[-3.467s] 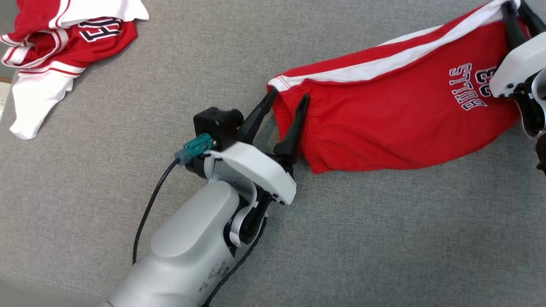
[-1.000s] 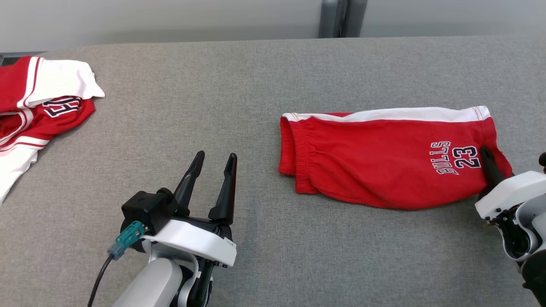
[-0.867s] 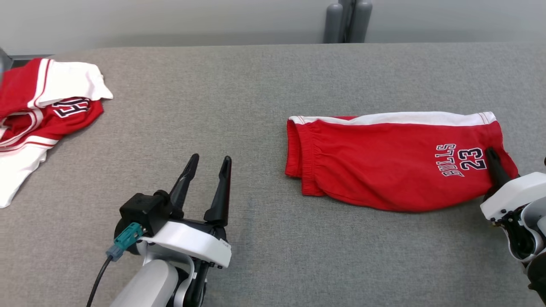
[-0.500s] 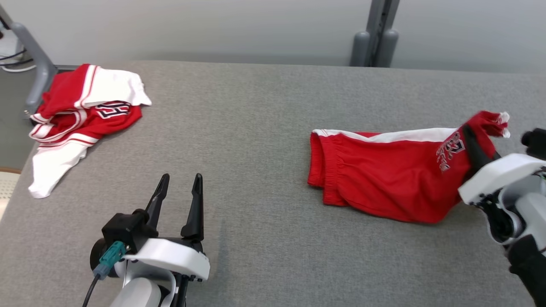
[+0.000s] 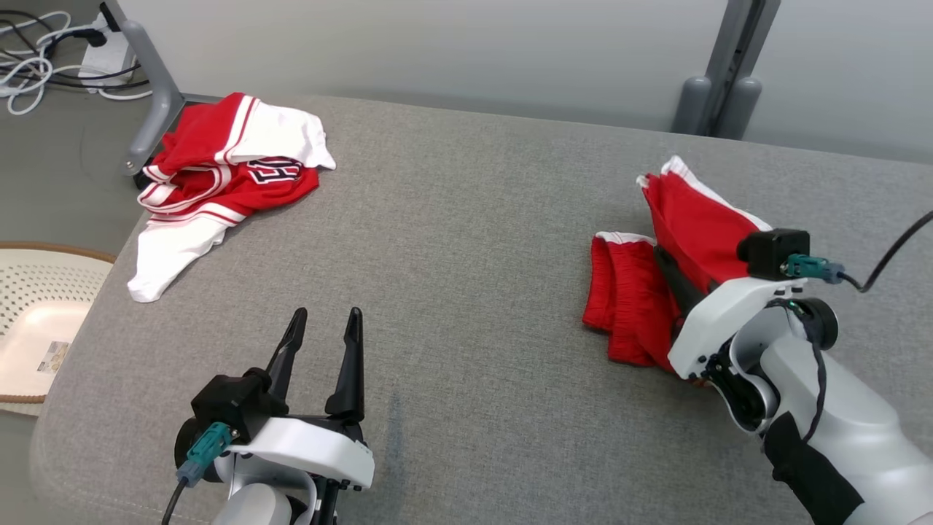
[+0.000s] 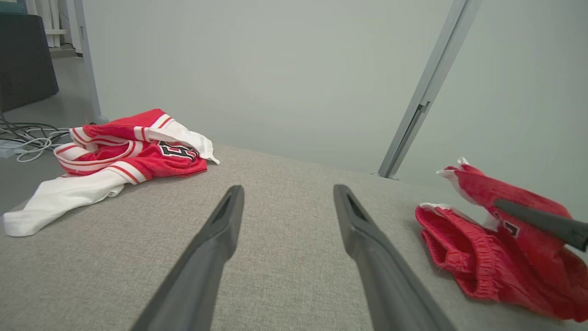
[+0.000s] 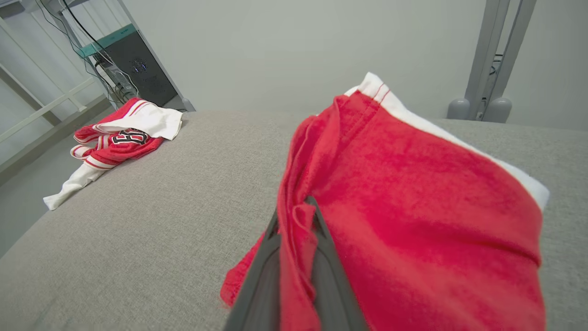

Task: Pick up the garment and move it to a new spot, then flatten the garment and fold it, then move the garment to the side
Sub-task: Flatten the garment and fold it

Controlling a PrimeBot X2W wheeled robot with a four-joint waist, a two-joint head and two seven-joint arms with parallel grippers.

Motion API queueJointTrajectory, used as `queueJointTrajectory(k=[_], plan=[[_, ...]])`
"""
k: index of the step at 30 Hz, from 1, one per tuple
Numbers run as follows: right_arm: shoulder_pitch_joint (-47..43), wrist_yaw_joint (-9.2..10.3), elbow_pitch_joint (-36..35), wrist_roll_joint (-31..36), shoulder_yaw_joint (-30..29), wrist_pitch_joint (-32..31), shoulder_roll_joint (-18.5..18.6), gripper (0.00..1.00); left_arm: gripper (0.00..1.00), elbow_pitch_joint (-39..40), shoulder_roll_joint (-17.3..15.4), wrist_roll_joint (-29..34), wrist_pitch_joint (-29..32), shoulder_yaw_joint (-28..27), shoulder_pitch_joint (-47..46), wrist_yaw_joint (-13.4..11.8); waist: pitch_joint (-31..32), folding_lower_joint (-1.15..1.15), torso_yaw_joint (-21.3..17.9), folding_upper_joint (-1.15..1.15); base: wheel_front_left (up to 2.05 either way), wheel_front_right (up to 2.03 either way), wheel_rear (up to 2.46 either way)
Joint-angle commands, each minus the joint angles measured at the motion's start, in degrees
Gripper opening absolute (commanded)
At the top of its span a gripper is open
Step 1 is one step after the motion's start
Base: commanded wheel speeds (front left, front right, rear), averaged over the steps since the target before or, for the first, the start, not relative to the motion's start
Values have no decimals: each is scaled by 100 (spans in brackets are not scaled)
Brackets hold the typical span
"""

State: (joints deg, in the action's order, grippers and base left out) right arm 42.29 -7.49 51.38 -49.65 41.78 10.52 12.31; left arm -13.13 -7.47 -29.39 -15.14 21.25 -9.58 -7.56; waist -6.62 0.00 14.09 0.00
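Observation:
The garment, a pair of red shorts (image 5: 696,226) with a white side stripe, lies at the right of the grey table (image 5: 466,240). My right gripper (image 5: 669,268) is shut on the leg end, holding it raised and doubled back over the waistband end (image 5: 619,306), which rests on the table. In the right wrist view, red cloth (image 7: 413,202) is pinched between the right gripper (image 7: 296,211) fingers. My left gripper (image 5: 326,315) stands open and holds nothing near the front left, well away from the shorts. The left wrist view has the left gripper (image 6: 288,191) open, with the shorts (image 6: 464,257) at right.
A crumpled red and white jersey (image 5: 233,168) lies at the table's far left corner. A white perforated basket (image 5: 36,306) sits on the floor beyond the left edge. Cables (image 5: 36,44) and a grey frame leg (image 5: 149,95) are at the back left, posts (image 5: 718,95) at the back.
The head camera has swung. My right gripper has lifted the shorts' leg end and carried it leftward over the waistband end, doubling the shorts. The left gripper stays open, apart from the shorts.

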Motion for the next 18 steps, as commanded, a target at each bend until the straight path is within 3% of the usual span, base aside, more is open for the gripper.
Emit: queueJointTrajectory(k=[1, 6, 18], plan=[[37, 0, 139, 71, 37, -36, -3, 0, 100, -19, 16, 61, 1, -50, -16, 39, -29, 0, 39, 0, 0, 0, 0], [104, 0, 645, 320, 120, 38, -198, 0, 100, -69, 104, 152, 1, -170, 19, 124, -64, 0, 57, 0, 0, 0, 0], [292, 0, 887, 660, 487, 243, -572, 0, 100, -153, 261, 330, 0, -355, -47, 290, -116, 0, -204, 0, 0, 0, 0]])
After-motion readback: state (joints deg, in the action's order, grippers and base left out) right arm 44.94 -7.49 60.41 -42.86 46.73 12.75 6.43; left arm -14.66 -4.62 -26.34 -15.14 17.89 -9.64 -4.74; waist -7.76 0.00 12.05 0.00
